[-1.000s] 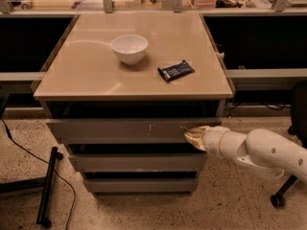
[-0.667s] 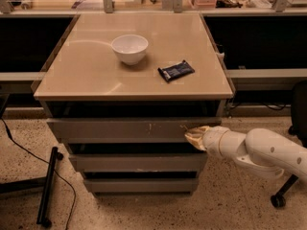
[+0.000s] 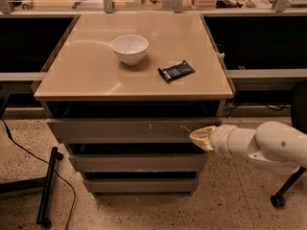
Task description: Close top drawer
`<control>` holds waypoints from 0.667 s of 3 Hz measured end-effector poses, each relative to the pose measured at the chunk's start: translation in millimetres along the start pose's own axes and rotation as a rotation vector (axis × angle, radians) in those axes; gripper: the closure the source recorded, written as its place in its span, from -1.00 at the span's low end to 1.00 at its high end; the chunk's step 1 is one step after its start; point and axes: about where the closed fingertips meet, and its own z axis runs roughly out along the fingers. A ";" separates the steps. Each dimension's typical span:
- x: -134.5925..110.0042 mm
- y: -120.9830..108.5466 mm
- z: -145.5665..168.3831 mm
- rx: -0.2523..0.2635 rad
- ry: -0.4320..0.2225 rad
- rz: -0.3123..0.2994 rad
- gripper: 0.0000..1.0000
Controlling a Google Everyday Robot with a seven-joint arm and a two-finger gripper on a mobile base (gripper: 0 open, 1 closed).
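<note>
- the gripper (image 3: 200, 138) sits by the right end of the front of the top drawer (image 3: 120, 128) — contact there cannot be told.
- the arm (image 3: 268, 146) runs off the right edge; its base is out of view.
- the drawer's inside is lost in shadow under the counter (image 3: 91, 75).
- the print on the dark packet (image 3: 176, 71) is too small to read.
- the black stand (image 3: 48, 186) at lower left is cut by the edge.

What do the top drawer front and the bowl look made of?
Top drawer: likely painted grey metal, matte, with small white scuffs. Bowl: smooth white, ceramic or plastic; cannot tell. Gripper sits at the drawer front's right end.
</note>
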 end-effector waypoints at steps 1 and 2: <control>25.2 -4.3 -21.5 -0.030 0.042 0.101 0.65; 22.4 -2.2 -22.0 -0.040 0.062 0.062 0.19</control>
